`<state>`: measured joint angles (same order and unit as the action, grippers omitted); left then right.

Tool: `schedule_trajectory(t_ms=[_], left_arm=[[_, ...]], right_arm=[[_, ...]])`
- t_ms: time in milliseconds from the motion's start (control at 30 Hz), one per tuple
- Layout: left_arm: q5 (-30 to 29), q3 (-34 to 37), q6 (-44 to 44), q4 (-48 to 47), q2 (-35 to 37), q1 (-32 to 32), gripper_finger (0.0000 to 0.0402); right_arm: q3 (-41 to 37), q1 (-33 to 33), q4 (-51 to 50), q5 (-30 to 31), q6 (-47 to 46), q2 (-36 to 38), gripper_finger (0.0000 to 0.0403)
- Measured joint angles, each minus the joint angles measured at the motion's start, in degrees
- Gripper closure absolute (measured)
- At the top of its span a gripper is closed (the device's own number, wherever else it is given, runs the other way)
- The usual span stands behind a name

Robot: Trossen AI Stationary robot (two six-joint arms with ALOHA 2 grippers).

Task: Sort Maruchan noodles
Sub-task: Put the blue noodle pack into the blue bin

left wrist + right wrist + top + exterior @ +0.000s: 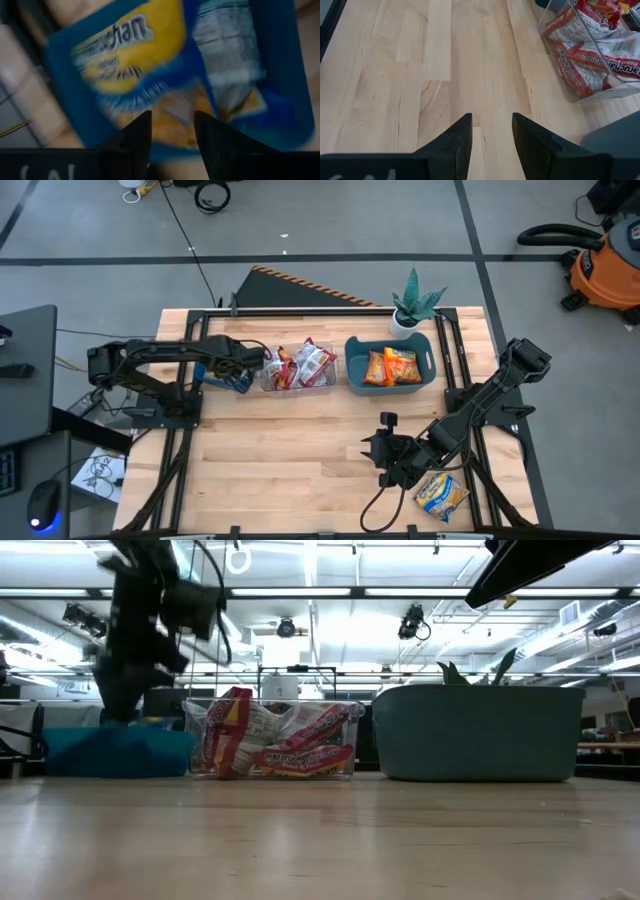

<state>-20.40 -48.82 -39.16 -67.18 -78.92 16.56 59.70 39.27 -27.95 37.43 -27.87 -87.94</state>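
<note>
My left gripper [243, 370] [172, 127] hangs open over the small blue bin [222, 376] [115, 752] at the table's far left. Two blue-and-yellow noodle packets [125, 60] lie flat in that bin, right under the fingers, which stand clear of them. Red-and-silver packets [300, 365] [290, 745] [590, 55] fill the clear tub [325, 383]. Orange packets [392, 366] lie in the larger blue bin [352, 370] [480, 735]. One more blue-and-yellow packet [441, 493] lies flat at the near right, beside the right arm. My right gripper [375, 450] [492, 127] is open over bare wood.
A potted plant [415, 305] stands at the far edge behind the larger blue bin. The three containers sit in a row along the far half of the table. Bare wood [290, 450] spreads across the table's middle and near left.
</note>
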Motion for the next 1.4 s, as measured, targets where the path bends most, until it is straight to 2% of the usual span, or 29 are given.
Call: schedule_trajectory(t_ms=[100,200,367,467,600,733,967,1233,1400], left_arm=[[-1.0,-4.9,-0.6,-6.4,2.0,-1.1,0.0247],[-1.8,-9.4,-0.4,-6.1,4.4,-4.1,0.0247],[-1.8,-11.5,3.1,7.3,7.2,-13.6,0.0247],[-2.5,-11.5,3.6,16.3,7.4,-19.5,0.0247],[-3.9,-11.5,3.7,26.7,6.5,-25.6,0.0247],[-3.9,-11.5,3.8,32.4,5.9,-29.9,0.0247],[-3.9,-11.4,2.4,32.9,5.3,-34.4,0.0247],[-5.0,-11.4,2.4,32.9,5.3,-34.7,0.0247],[-5.0,-11.4,2.6,32.9,5.3,-34.6,0.0247]], right_arm=[[0.0,0.0,-0.4,-0.3,0.8,0.0,0.0258],[0.0,0.0,-1.9,-4.8,1.4,0.1,0.0258],[0.0,0.3,-4.8,-21.7,1.2,0.0,0.0258],[0.0,1.4,-9.1,-27.2,-2.4,0.0,0.0258],[-0.4,4.7,-15.2,-29.6,-6.0,0.0,0.0258],[-2.1,7.4,-14.9,-32.1,-10.0,0.0,0.0258],[-4.9,8.4,-8.8,-42.3,-19.1,-1.3,0.0258],[3.6,10.2,-12.8,-45.7,-16.4,-12.5,0.0258],[7.2,11.4,-17.0,-46.2,-15.4,-16.9,0.0256]])
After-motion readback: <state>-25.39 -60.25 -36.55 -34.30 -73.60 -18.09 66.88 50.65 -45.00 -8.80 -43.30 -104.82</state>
